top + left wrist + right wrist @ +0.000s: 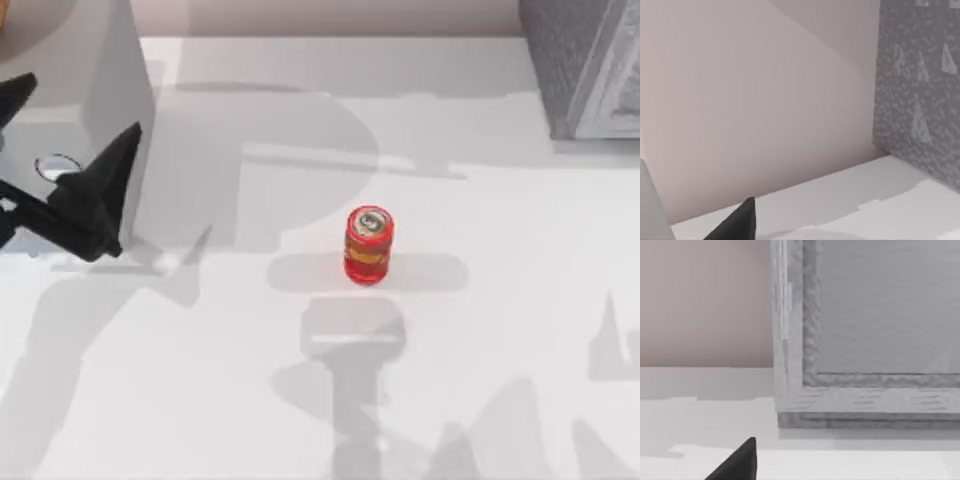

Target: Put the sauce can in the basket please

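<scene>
White tabletop (pixel 480 300) under a pale wall, with the sauce can (pixel 368 245) standing upright near its middle.

Left of the can, the left gripper (pixel 75 150) is cut off by the picture's edge; its dark fingers (pixel 100 195) stand spread apart, holding nothing, over a grey box (pixel 95 90). Up and right of the can, a grey textured cabinet (pixel 580 65) is cropped at the corner. One dark fingertip (pixel 742 462) of the right gripper shows in its wrist view; whether its jaws are parted cannot be told. The can is red with a yellow-orange band and silvery top; its label writing is unreadable.
</scene>
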`<state>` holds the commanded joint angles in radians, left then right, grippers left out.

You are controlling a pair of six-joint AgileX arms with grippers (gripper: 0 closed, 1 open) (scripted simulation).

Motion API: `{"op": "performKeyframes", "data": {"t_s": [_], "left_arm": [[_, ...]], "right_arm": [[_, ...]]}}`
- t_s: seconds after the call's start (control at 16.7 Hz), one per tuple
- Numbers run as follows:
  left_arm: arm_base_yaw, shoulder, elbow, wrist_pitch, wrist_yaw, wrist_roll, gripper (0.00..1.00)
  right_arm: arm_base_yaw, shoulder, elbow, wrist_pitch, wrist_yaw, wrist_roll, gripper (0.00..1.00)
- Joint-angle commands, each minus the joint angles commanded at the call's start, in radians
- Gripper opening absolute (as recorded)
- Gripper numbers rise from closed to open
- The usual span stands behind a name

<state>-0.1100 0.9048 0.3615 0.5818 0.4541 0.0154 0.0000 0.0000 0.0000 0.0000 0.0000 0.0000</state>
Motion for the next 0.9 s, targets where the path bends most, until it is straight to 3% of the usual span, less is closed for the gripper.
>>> {"op": "performKeyframes", "data": {"t_s": [0.54,0.9], "left_arm": [[-0.108,1.041,0.368,0.592,0.458,0.019,1.00],[-0.161,1.491,0.540,0.869,0.674,0.029,1.00]], "right_arm": [[0.000,0.000,0.000,0.000,0.000,0.000,1.00],[0.000,0.000,0.000,0.000,0.000,0.000,1.00]]}}
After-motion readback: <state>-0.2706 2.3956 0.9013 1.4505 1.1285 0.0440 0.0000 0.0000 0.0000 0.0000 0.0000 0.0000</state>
